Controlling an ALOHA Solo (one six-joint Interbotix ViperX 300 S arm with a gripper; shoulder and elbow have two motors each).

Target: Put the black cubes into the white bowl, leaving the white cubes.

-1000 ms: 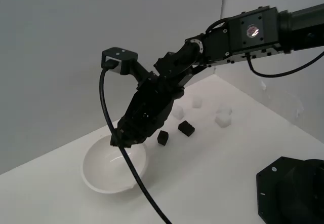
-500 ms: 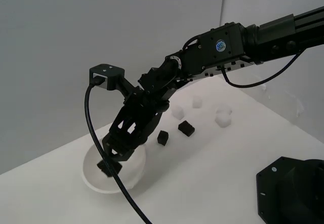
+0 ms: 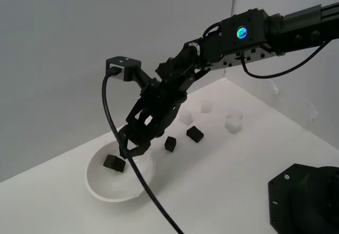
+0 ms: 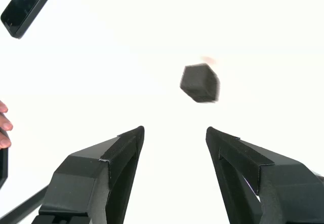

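The white bowl sits on the white table at the exterior view's left. One black cube lies inside it and also shows in the wrist view, a little blurred. My gripper hangs just above the bowl's far rim, open and empty, and the wrist view shows its jaws apart with the cube beyond the fingertips. Two more black cubes lie on the table to the right of the bowl. Four white cubes lie further back.
A black robot base fills the exterior view's lower right corner. A black cable hangs from the wrist across the bowl's front. The wrist view shows a dark flat object in one corner.
The gripper dipped into the bowl holding a black cube, opened, and has lifted back a little. The cube now lies loose in the bowl.
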